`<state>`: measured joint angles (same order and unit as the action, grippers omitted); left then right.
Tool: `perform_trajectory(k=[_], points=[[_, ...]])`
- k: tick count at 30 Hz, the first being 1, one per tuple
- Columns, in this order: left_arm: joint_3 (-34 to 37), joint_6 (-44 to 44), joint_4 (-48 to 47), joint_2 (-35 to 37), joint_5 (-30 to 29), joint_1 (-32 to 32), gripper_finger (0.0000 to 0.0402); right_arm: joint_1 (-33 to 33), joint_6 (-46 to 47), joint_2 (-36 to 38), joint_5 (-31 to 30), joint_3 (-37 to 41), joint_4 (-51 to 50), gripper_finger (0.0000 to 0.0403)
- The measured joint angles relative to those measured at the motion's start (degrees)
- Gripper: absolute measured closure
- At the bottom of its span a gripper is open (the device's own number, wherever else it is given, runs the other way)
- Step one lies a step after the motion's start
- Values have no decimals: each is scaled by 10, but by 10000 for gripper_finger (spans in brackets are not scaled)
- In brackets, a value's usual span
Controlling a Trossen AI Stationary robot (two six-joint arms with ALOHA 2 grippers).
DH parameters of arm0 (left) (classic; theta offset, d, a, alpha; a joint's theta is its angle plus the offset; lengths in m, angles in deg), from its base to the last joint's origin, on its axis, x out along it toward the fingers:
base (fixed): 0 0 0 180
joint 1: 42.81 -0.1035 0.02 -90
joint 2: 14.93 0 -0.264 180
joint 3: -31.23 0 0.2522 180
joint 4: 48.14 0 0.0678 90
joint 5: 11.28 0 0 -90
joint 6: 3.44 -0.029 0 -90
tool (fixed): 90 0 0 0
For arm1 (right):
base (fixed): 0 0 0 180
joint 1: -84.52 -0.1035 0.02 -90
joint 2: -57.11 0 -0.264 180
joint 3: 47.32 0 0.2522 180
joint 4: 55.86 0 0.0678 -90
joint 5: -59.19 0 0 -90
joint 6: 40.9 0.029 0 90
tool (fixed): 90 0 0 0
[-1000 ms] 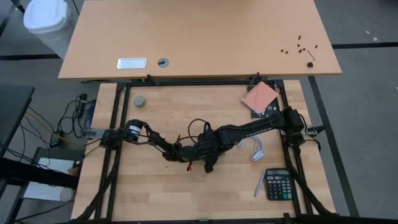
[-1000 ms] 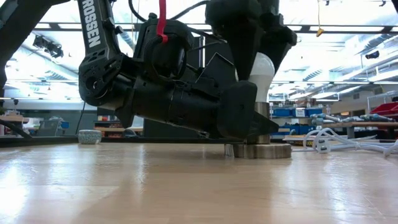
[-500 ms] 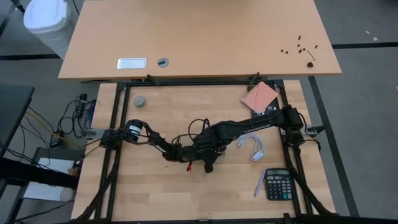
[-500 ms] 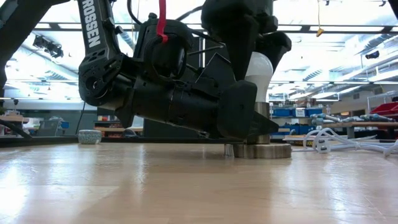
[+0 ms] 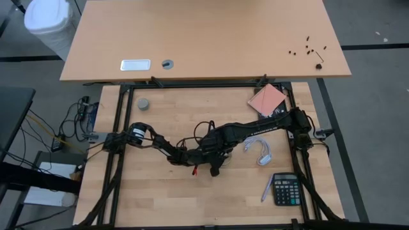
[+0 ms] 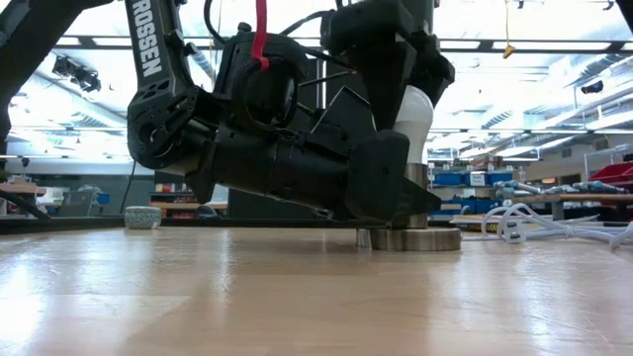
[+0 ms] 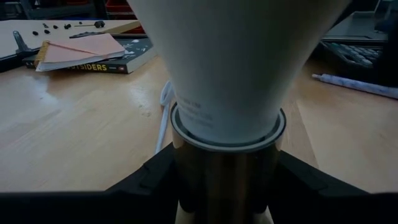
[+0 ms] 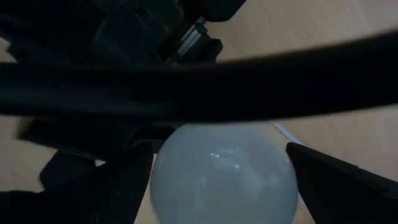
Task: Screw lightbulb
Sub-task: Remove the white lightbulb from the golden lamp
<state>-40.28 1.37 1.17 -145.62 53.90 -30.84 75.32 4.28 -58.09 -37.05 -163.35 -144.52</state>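
Right arm has swung closer; its fingers [image 8: 124, 180] straddle the lightbulb [image 6: 413, 114].

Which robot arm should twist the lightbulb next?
Probably the right. The right gripper sits over the lightbulb with a finger on each side of its head, while the left gripper clasps the metal socket below, steadying it.

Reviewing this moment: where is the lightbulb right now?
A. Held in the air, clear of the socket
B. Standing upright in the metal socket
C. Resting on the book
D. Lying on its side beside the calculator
B. In the left wrist view the lightbulb narrows down into the metal socket, and the low view shows it upright above the socket's base.
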Motion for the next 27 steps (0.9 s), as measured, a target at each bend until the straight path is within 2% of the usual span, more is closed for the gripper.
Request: perform_trajectory(k=[5, 16, 21, 27], points=[[0, -1, 0, 0, 2, 0, 213, -3, -2, 0, -8, 28, 9, 29], [0, 0, -3, 0, 2, 0, 213, -29, -26, 0, -75, 37, 41, 36], [0, -1, -3, 0, 2, 0, 213, -23, -41, 0, -57, 37, 44, 79], [-1, -1, -10, 0, 3, 0, 213, -5, -41, 0, 13, 36, 42, 135]])
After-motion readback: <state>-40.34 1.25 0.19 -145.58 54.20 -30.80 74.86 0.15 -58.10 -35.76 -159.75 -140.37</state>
